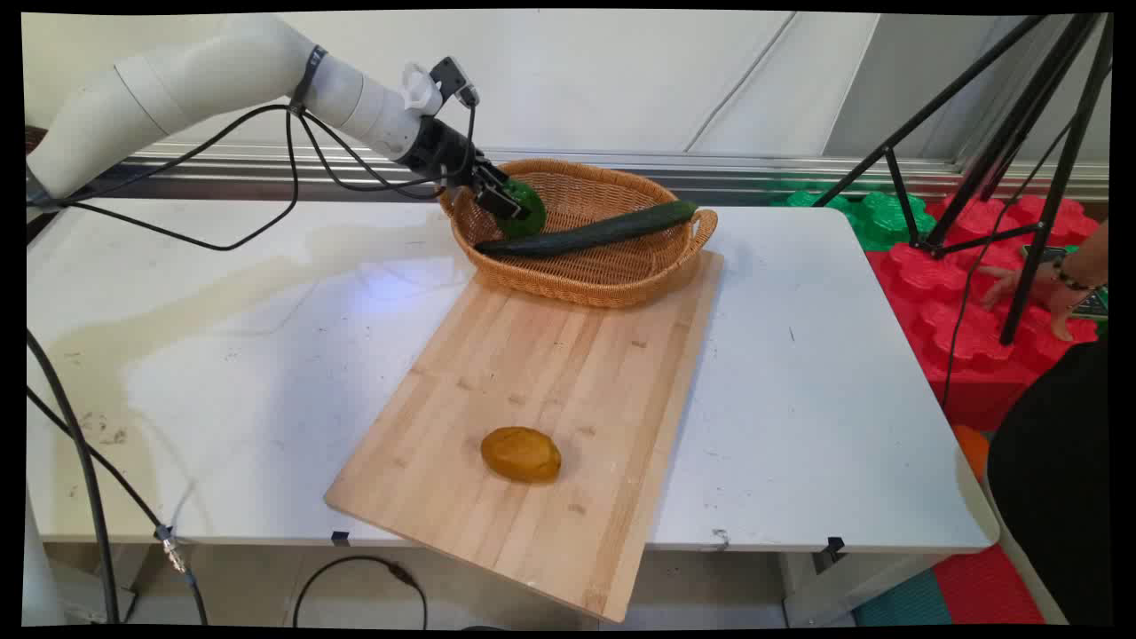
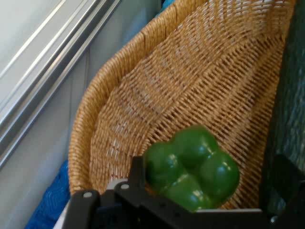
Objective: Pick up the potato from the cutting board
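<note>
Evidently clamped on a glossy green bell pepper (image 2: 193, 167), the black claw (image 1: 508, 202) hangs inside the oval wicker basket (image 1: 621, 275), a long dark cucumber (image 1: 590, 233) beside it.

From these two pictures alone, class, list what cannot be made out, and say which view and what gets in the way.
- Gripper, main view: its black linkage over the green pepper hides whether the fingers clamp the pepper.
- Hand view: the gripper's base is cut off by the bottom edge; pepper sits just above.
- Cucumber, hand view: only a dark blurred strip at the right edge.
- Basket floor, main view: its near wall hides part.
- Person's hand, main view: body cut off by the right edge.
</note>
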`<state>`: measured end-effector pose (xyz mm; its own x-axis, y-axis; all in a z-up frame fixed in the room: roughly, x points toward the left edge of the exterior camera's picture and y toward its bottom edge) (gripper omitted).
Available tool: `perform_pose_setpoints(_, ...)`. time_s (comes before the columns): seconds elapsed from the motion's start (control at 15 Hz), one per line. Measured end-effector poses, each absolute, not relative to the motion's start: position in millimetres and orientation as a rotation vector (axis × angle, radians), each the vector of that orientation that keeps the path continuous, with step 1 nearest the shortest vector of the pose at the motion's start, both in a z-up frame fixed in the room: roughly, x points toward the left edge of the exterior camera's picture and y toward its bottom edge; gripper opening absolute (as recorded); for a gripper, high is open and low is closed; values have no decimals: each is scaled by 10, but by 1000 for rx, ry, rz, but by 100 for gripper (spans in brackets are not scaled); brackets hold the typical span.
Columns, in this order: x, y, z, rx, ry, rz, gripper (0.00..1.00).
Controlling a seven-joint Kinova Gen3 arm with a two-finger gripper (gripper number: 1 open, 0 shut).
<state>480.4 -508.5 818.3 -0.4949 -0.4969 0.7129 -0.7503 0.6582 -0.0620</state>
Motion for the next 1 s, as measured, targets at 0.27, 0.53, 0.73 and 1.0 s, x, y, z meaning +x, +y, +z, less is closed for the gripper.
perform_pose_setpoints(0.27, 4830, -5050, 8292, 922, -2193, 486, 100)
perform_pose_setpoints(0.53, 4907, -4912, 8495, 860, -2190, 486, 100)
perform_pose_setpoints(0.73, 4982, -4758, 8659, 827, -2178, 477, 100)
perform_pose_setpoints(1.0, 5092, -4471, 8937, 780, -2145, 457, 100)
